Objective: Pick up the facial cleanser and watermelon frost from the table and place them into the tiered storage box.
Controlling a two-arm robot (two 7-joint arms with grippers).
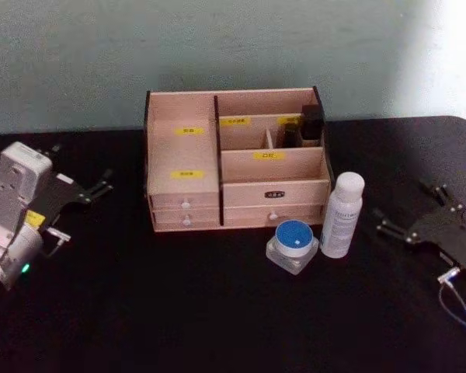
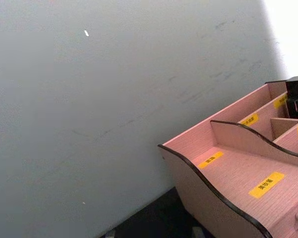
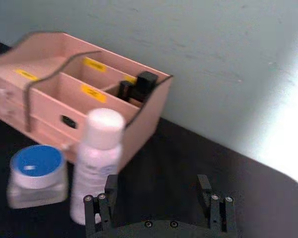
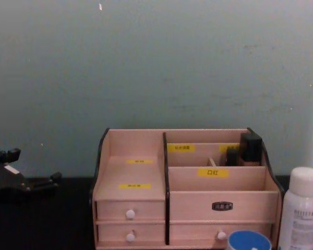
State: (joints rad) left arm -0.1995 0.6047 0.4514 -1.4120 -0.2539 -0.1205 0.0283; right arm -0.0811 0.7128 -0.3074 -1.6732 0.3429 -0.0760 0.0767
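Awaiting pickup on counter (image 1: 217, 318): facial cleanser (image 1: 343, 214), watermelon frost (image 1: 293, 244), together at tiered storage box (image 1: 183, 159) 5 o'clock. My right tool (image 1: 402, 207), released, faces them from 3 o'clock; left tool (image 1: 84, 169), released, parked at 9.

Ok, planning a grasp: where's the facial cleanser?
Head view, right side: facial cleanser stands at the front-right corner of the tiered storage box, beside the watermelon frost.

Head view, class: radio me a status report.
Left gripper open, left of tiered storage box. Right gripper open, right of facial cleanser, apart. Cleanser, watermelon frost on table. Nothing blocking.
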